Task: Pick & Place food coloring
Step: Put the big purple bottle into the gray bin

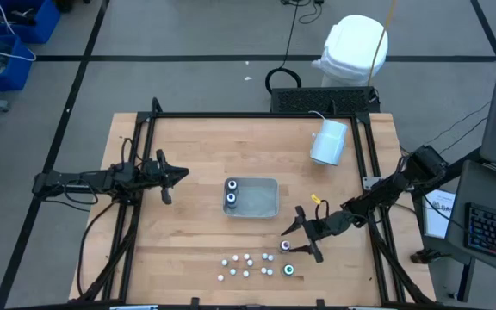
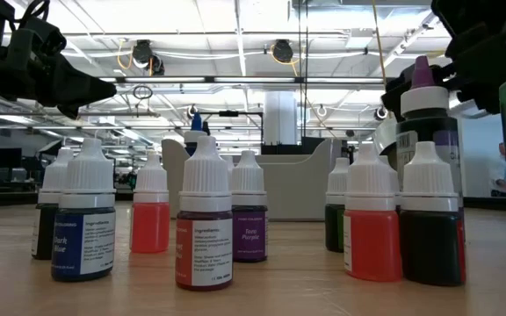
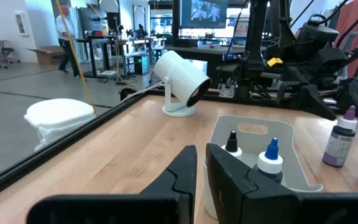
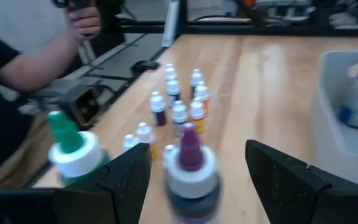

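Observation:
Several tiny white-capped food coloring bottles (image 1: 244, 263) stand upright near the table's front edge, also close up in the low view (image 2: 205, 219). To their right stand a purple-topped bottle (image 1: 285, 246) and a green-topped one (image 1: 289, 269). Two more bottles (image 1: 231, 192) stand in the grey tray (image 1: 265, 207). My right gripper (image 1: 304, 241) is open, level with the table; its fingers flank the purple-topped bottle (image 4: 190, 168) without touching it. My left gripper (image 3: 201, 177) waits shut above the table's left side, pointing at the tray.
A big white cylinder (image 1: 328, 142) on a stand sits at the back right of the table. Beyond the table's front edge, the right wrist view shows a person's dark sleeve and hand (image 4: 82, 22). Bare wood lies between the tray and the bottle cluster.

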